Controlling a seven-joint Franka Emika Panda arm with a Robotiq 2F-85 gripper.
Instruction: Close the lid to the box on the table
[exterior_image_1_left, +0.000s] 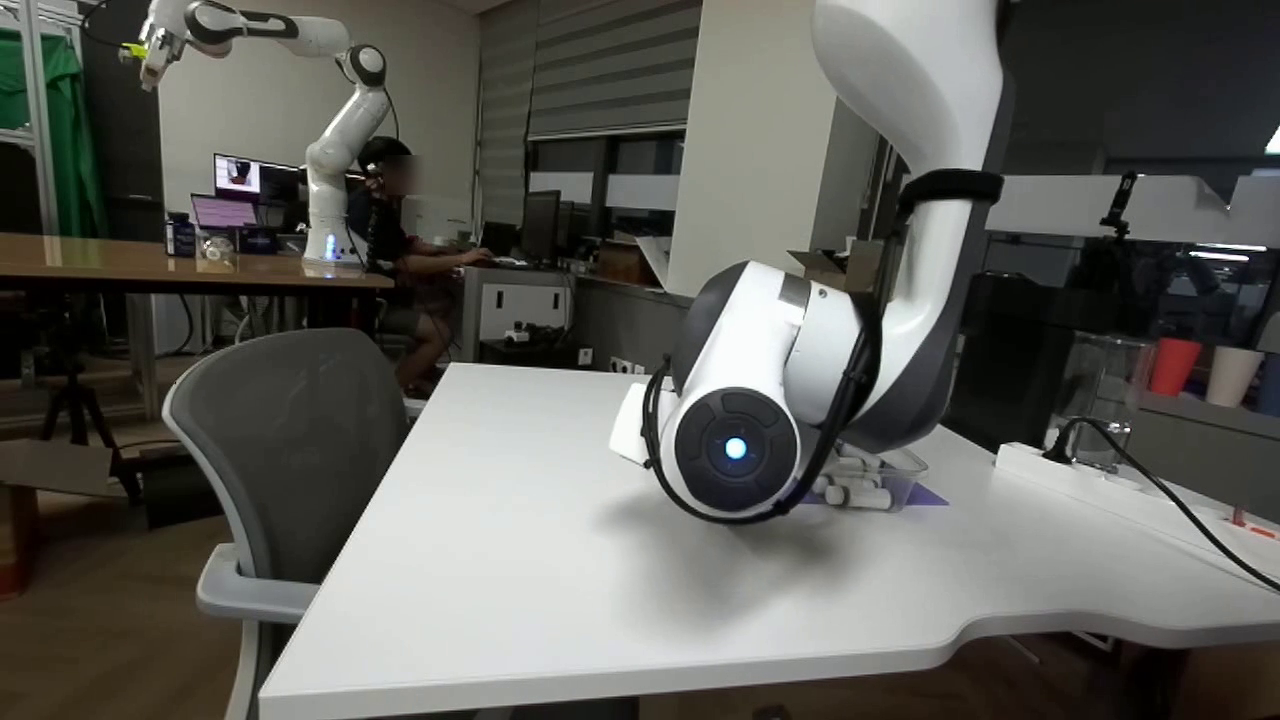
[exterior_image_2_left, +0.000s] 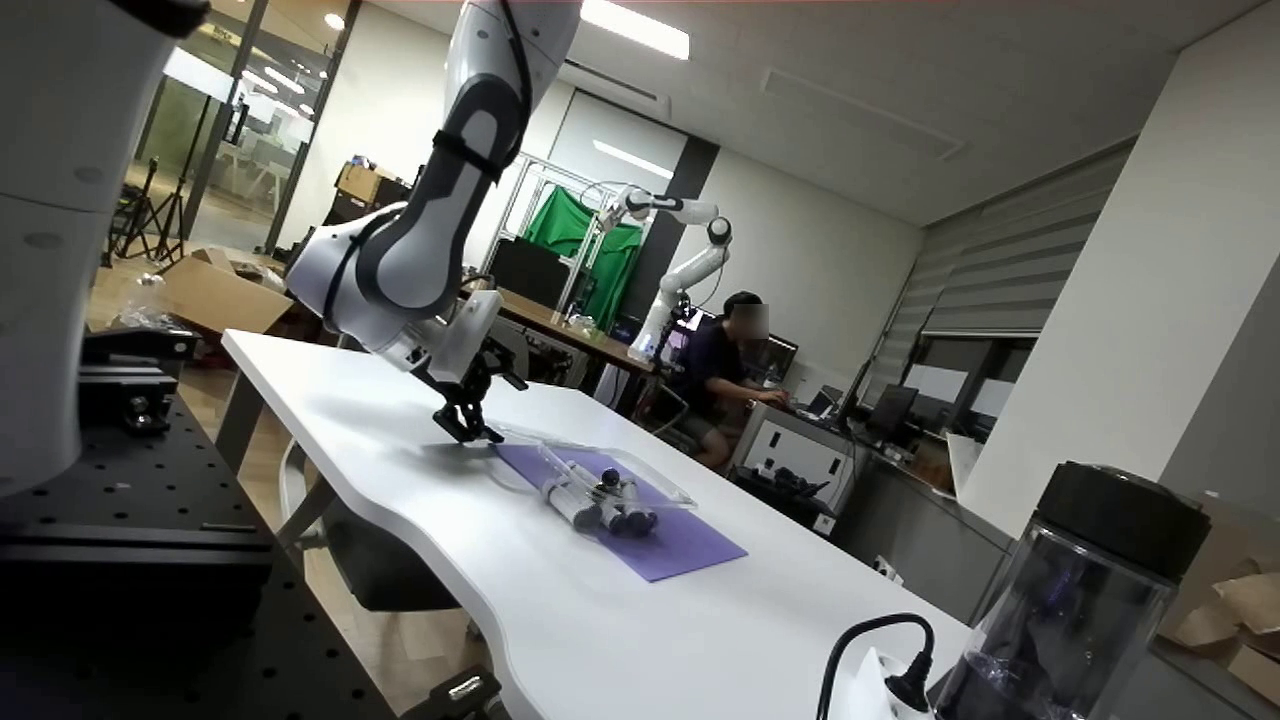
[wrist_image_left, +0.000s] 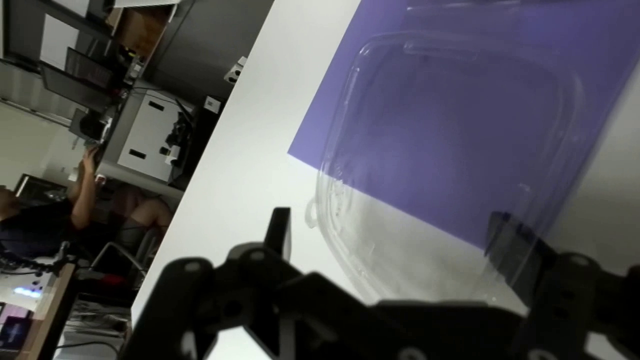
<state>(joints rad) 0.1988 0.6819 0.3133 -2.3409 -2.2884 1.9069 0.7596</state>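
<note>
Reading this as pre-close. My black two-finger gripper (wrist_image_left: 389, 220): jaws wide apart, no hold visible; one jaw shows through the open clear square plastic lid (wrist_image_left: 440, 155), likely underneath. Clear plastic box (exterior_image_1_left: 908, 487) of white cylinders (exterior_image_1_left: 860, 496) sits right of the white wrist (exterior_image_1_left: 750, 345) in an exterior view. Next I'd lift, fold rightward.

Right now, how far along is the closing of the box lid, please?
Looks done: the reach, with the gripper at the clear lid. In hand: probably finger placement; the jaws stand apart, and one finger shows through the plastic. Left: closing; the lid is open, not over the white cylinders in the clear box.
</note>
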